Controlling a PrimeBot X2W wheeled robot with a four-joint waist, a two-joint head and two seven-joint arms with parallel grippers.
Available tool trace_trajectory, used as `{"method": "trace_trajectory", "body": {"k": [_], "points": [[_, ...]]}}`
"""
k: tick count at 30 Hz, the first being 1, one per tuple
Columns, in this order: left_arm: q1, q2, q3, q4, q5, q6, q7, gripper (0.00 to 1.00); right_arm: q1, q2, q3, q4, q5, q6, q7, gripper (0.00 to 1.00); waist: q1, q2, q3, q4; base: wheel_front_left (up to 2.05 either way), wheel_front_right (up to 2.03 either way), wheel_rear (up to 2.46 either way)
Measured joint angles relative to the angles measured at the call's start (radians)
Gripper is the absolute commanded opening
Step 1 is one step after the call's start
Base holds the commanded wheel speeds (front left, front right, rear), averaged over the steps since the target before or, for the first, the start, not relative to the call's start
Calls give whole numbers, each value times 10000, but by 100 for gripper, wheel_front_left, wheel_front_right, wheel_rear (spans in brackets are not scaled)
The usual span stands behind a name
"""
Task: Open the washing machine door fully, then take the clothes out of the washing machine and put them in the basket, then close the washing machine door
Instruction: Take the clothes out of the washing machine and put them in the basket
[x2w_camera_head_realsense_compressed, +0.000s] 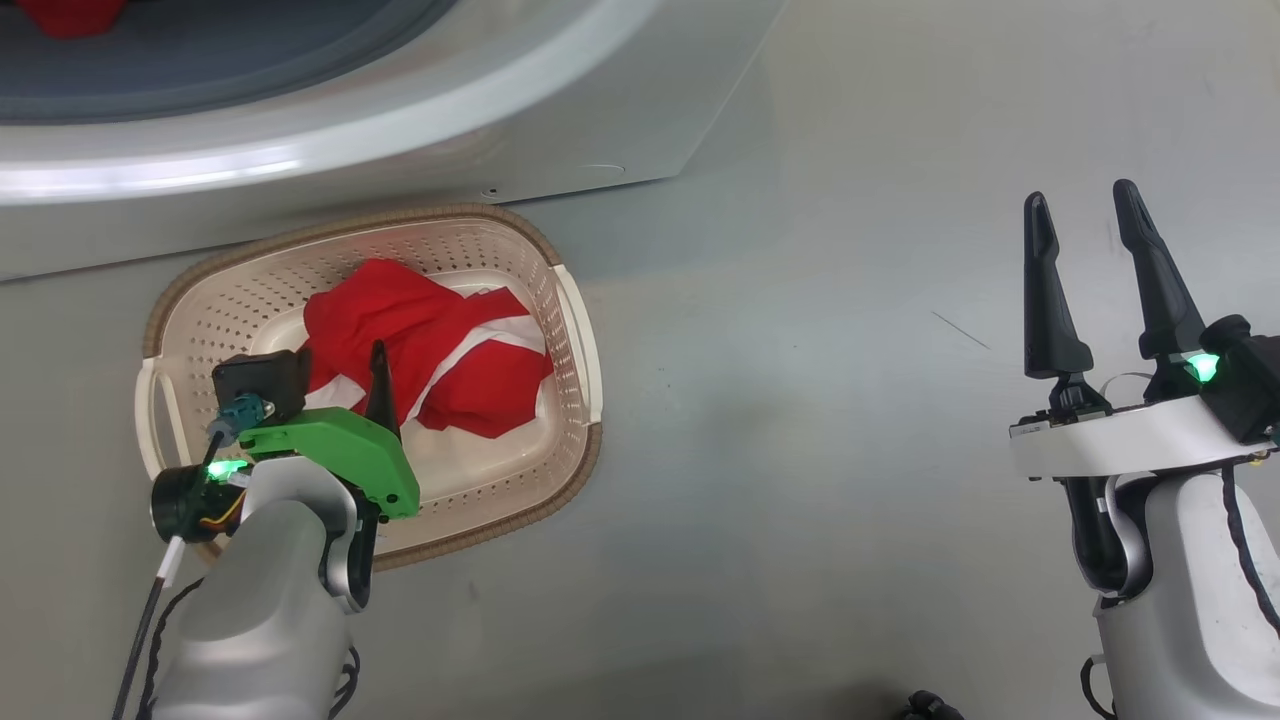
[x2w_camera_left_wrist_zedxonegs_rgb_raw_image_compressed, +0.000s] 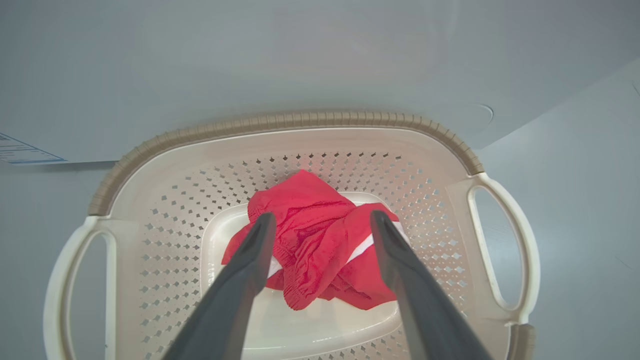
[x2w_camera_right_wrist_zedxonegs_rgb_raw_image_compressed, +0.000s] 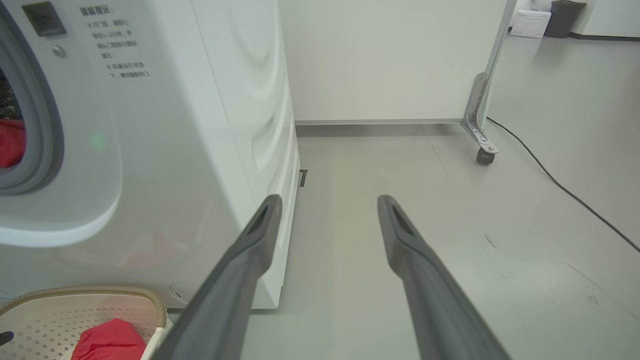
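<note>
A test lab rather than a home, it seems: a big white boxy front-loading washing machine (x2w_camera_right_wrist_zedxonegs_rgb_raw_image_compressed: 150, 150) stands on bare grey floor (x2w_camera_right_wrist_zedxonegs_rgb_raw_image_compressed: 400, 165) beside a plain white partition panel (x2w_camera_right_wrist_zedxonegs_rgb_raw_image_compressed: 380, 60) on a metal castor (x2w_camera_right_wrist_zedxonegs_rgb_raw_image_compressed: 484, 156), a thin black cable (x2w_camera_right_wrist_zedxonegs_rgb_raw_image_compressed: 560, 185) trailing past.

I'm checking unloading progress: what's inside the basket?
Red clothes with white stripes lie crumpled on the floor of the basket, beneath the open left tool. Anything under the fabric is hidden.
</note>
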Motion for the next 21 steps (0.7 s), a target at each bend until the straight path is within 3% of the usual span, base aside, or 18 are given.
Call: {"method": "trace_trajectory", "body": {"k": [15, 21], "points": [[-101, -42, 113, -846, 378, 113, -600, 100, 61, -109, -150, 224, -33, 0, 0, 100, 0, 0, -963, 542, 0, 0, 0], [-67, -75, 790, -2696, 1016, 205, -596, 100, 251, -144, -123, 249, -163, 0, 0, 100, 0, 0, -1499, 766, 0, 0, 0]]}}
